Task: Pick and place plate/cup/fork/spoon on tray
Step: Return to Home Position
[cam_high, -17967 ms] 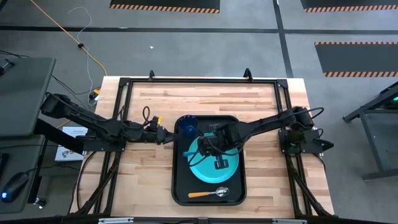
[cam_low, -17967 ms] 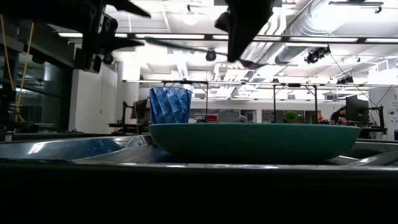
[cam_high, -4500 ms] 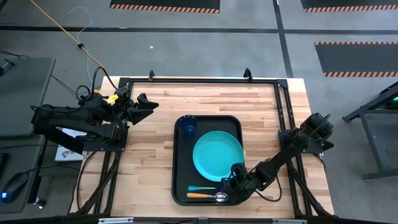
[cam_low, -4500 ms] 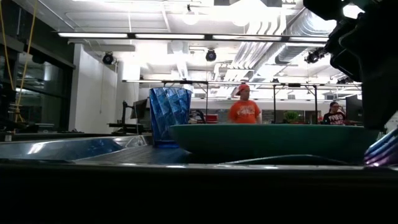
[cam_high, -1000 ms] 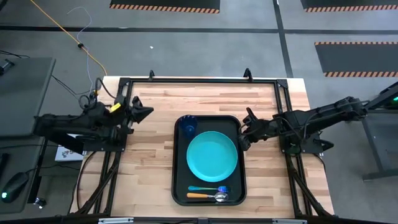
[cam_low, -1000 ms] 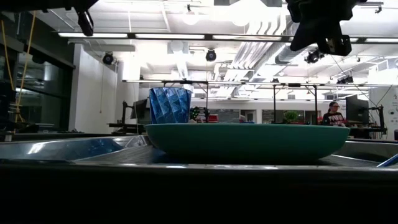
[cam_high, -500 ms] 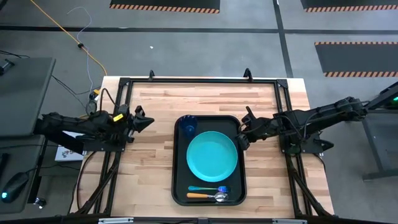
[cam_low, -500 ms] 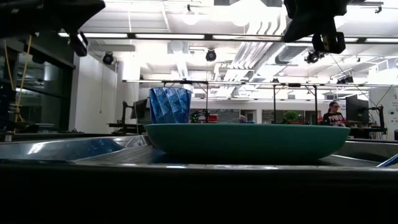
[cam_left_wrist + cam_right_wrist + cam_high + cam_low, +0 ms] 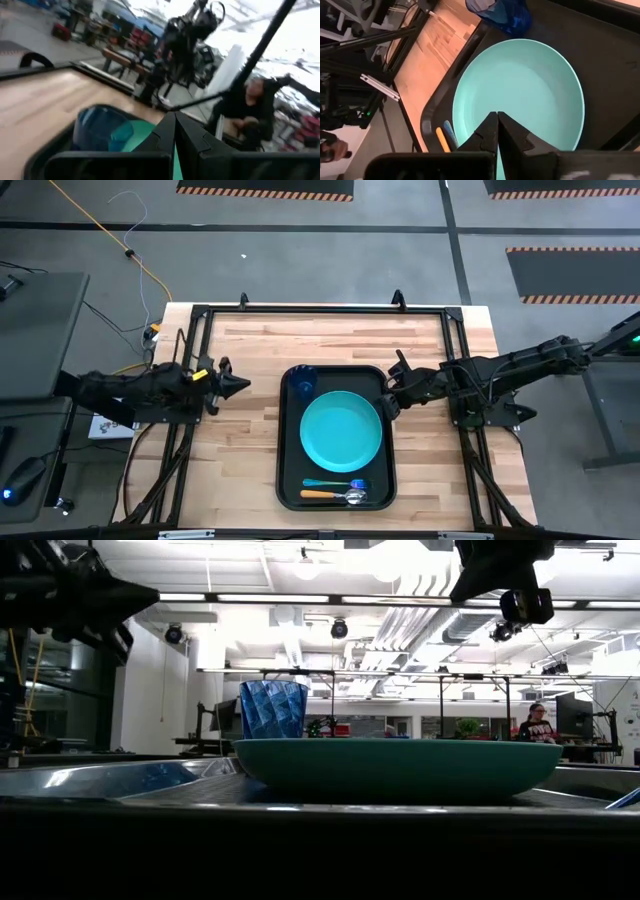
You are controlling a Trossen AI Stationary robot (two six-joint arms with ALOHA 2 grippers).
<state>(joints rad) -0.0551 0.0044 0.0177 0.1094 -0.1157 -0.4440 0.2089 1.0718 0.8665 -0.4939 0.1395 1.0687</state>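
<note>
well, the left pincer (image 9: 240, 384) hangs over the table (image 9: 250, 450) left of the tray (image 9: 290, 480), pinched together and empty. on the tray the cup (image 9: 303, 385) stands in a left corner, the plate (image 9: 341, 430) fills the middle, and the fork (image 9: 325, 483) and spoon (image 9: 330, 495) lie beside it; the right pincer (image 9: 392, 392), likewise pinched and empty, hovers at the right rim. everything looks placed, so the step is the retreat home: both arms need only pull clear.

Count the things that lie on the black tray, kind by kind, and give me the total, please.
On the tray:
plate: 1
cup: 1
fork: 1
spoon: 1
Total: 4
</note>
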